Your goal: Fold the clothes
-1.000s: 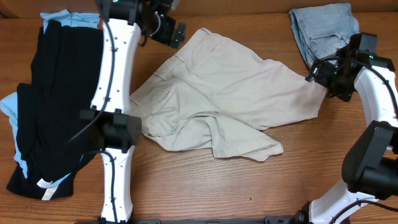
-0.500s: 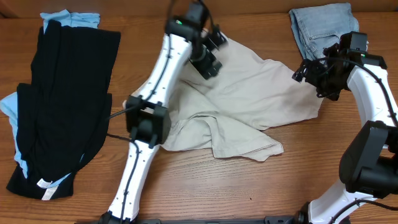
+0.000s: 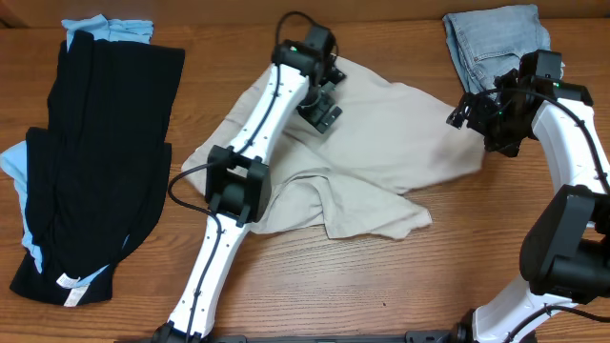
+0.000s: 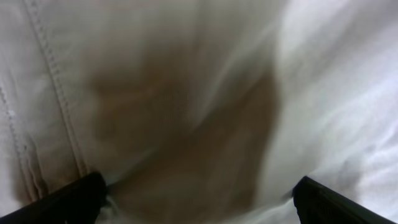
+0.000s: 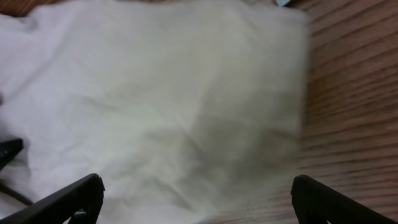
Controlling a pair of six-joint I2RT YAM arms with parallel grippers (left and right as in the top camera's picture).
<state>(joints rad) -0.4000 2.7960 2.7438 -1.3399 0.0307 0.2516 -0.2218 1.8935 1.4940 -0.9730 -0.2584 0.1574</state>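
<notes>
Far left: black garment point(image 3: 95, 162) flat on wooden table point(image 3: 315, 286), light-blue cloth point(image 3: 107, 29) showing beneath its edges. Centre: beige shorts point(image 3: 381, 162) spread out, crumpled, lower flap turned over. Low over their upper left part: left gripper point(image 3: 322, 107), fingers spread wide, nothing pinched; contact with fabric impossible to tell; stitched seam close below in wrist view. At shorts' right edge: right gripper point(image 3: 467, 112), fingers likewise spread wide, holding nothing. Far right, top corner: denim jeans point(image 3: 491, 43), folded.
</notes>
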